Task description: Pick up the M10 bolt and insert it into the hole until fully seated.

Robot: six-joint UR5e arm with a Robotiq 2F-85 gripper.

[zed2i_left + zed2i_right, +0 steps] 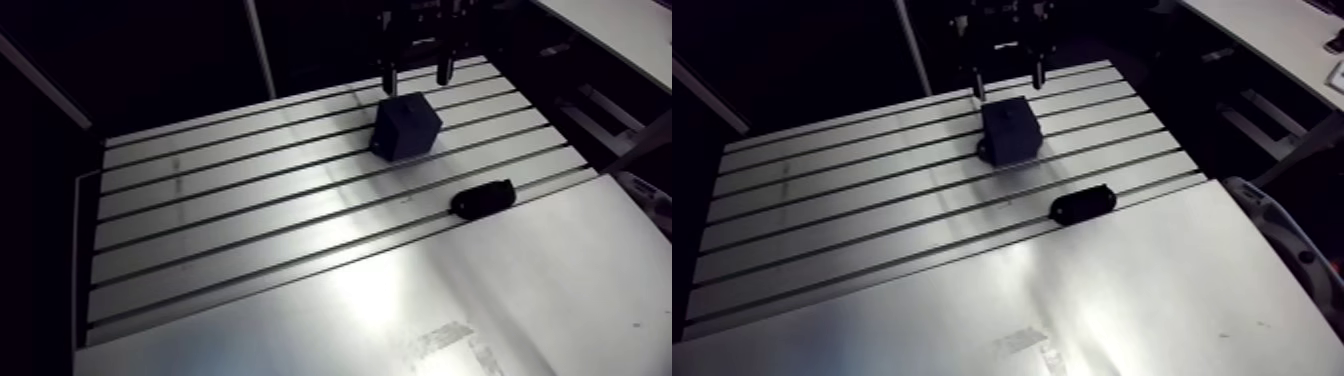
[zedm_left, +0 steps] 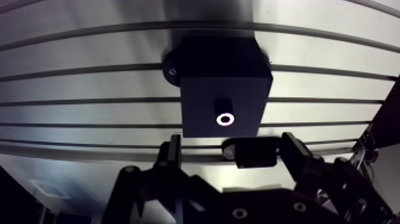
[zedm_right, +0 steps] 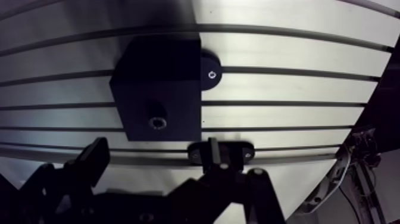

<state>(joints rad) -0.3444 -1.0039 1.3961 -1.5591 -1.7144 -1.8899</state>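
A dark cube-shaped block (image 1: pixel 407 127) stands on the slotted table (image 1: pixel 250 200), near its far edge. In the wrist view, the block's top face (image 2: pixel 202 95) carries a short dark round stub ending in a bright ring (image 2: pixel 225 119). I cannot tell whether this is a bolt head or the hole's rim. No loose bolt shows anywhere. My gripper (image 2: pixel 232 146) hangs above the block's middle, open, with nothing between its fingers (image 2: pixel 172 149). In the arm view the gripper (image 1: pixel 417 72) sits just above the block.
A black oblong part (image 1: pixel 483 198) with a screw at each end lies on the table a little nearer than the block, under my gripper in the wrist view. A round black foot (image 3: pixel 209 70) sticks out from the block's base. A smooth metal sheet (image 1: pixel 450 300) covers the near table.
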